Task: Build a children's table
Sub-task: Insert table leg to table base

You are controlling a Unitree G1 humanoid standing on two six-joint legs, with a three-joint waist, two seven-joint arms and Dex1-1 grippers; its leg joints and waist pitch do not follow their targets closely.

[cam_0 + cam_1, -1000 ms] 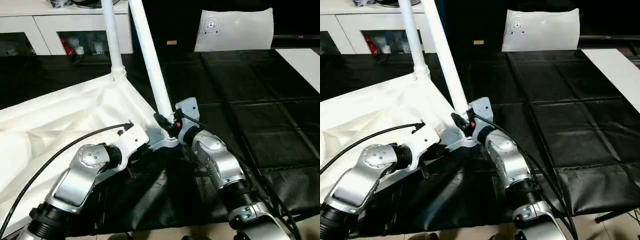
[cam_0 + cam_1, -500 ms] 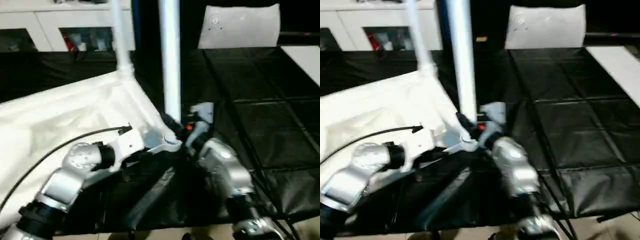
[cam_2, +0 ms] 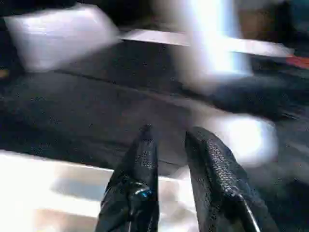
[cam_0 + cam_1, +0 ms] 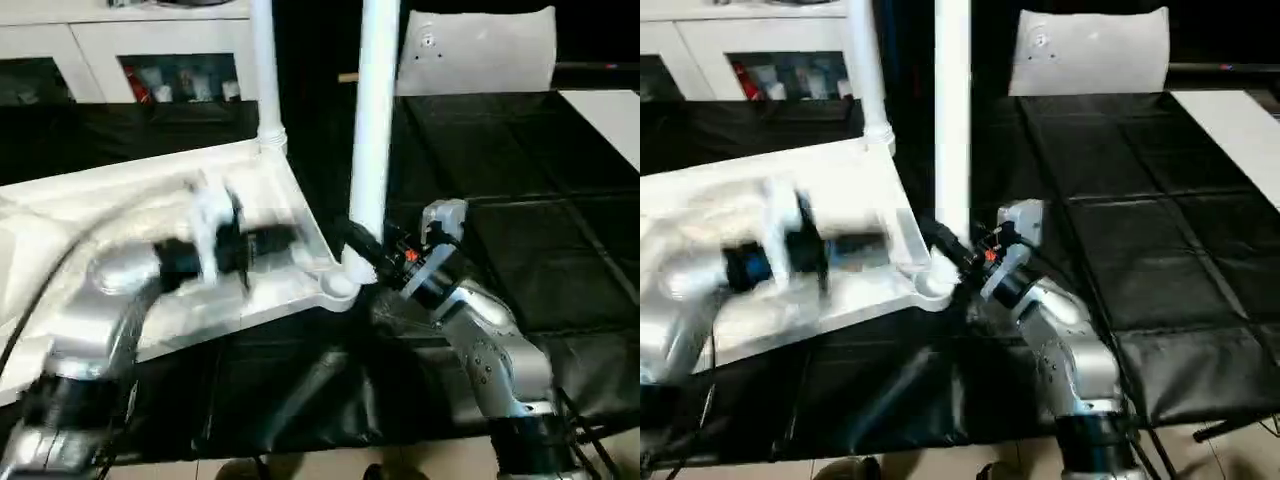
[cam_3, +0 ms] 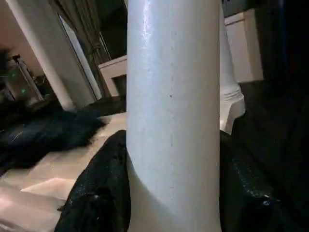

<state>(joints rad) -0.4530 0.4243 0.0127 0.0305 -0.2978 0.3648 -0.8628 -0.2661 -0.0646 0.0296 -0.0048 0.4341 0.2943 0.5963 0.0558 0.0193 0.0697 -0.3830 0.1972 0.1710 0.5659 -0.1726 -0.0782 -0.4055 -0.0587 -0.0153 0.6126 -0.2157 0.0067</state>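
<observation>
Left gripper (image 3: 169, 145), centre-left over the upturned tabletop (image 4: 150, 190), shows its fingers slightly parted with nothing between them. At centre, the right gripper (image 4: 362, 250) clamps the near leg (image 4: 375, 120) low down, apparently steadying it upright at the corner socket (image 4: 338, 285). Another leg (image 4: 265, 70) stands seated behind.

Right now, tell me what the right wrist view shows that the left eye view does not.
Right wrist view: up close, the right gripper has its black jaws pressed against both sides of the held leg.
Left eye view: the left gripper over the tabletop, the black mat and the cabinet.
Both: the held leg standing upright by the tabletop's corner, and the second leg behind it.
</observation>
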